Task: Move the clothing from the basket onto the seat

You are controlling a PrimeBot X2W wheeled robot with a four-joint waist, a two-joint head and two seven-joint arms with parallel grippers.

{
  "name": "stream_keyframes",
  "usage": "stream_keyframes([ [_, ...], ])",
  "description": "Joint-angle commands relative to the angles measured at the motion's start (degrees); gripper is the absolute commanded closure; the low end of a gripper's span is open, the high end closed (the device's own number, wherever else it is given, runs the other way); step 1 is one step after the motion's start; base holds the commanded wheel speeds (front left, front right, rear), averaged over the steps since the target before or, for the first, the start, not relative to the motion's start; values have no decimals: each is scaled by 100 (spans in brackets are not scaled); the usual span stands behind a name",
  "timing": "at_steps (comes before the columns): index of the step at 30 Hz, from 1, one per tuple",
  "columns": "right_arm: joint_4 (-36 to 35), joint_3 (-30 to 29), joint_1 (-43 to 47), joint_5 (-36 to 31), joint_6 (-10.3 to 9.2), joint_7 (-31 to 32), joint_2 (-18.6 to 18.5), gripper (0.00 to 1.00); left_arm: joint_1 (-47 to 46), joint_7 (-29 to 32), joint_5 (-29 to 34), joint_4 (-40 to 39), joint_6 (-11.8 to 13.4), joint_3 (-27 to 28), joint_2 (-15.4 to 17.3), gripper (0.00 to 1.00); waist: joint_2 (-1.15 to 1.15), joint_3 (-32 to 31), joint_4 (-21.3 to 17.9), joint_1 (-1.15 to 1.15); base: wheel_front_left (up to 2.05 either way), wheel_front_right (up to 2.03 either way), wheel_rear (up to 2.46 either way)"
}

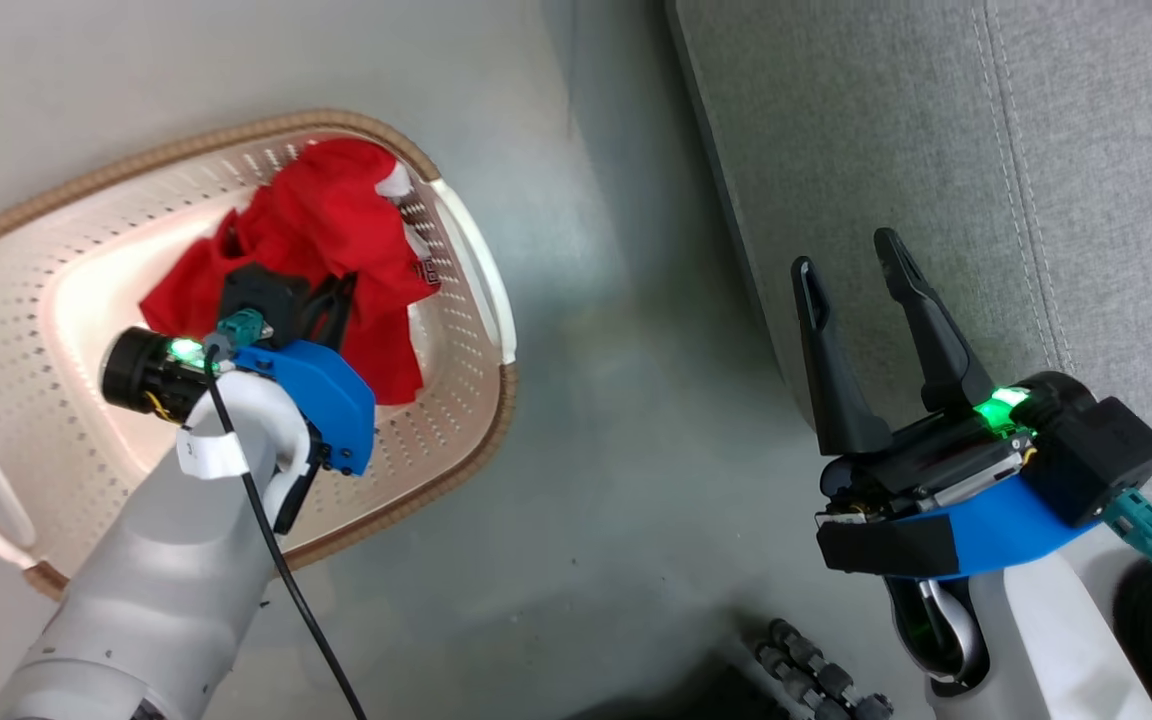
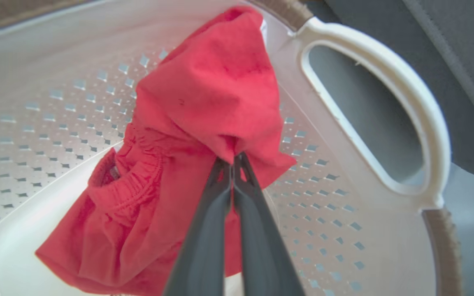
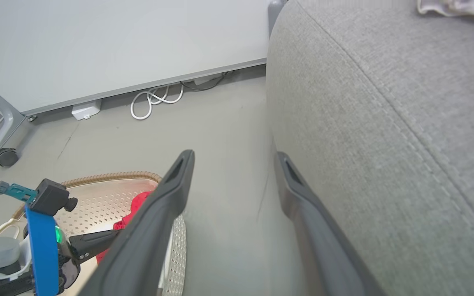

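Red clothing point(image 1: 326, 250) lies bunched in the cream basket point(image 1: 456, 440) on the floor at the left. My left gripper point(image 1: 341, 300) reaches down into the basket. In the left wrist view its fingers point(image 2: 204, 230) are pressed together at the tips, shut on a fold of the clothing point(image 2: 204, 102) by the basket's handle point(image 2: 405, 94). My right gripper point(image 1: 851, 265) stands open at the right, over the edge of the grey seat point(image 1: 936, 130), with nothing between its fingers. The right wrist view shows the seat point(image 3: 385, 102) to its right and the basket point(image 3: 97, 197) at lower left.
Grey floor point(image 1: 626, 400) lies between the basket and the seat. A white wall panel point(image 3: 117, 45), coiled white cables point(image 3: 154, 100) and a castor point(image 3: 5, 157) stand beyond the basket. A pale cloth point(image 3: 459, 8) lies on the seat's far part.
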Motion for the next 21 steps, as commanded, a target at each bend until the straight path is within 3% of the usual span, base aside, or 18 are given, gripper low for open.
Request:
stream_keyframes([
  [1,20,-39,-128,-80,1,7,6,0,104,-25,1,-162,-5,74,-10,100,0,-256,181,0,0,0,0],
  [21,100,-262,290,-487,1,636,2,0,1648,-26,402,-1482,-6,913,-434,100,0,-2447,1163,0,0,0,0],
])
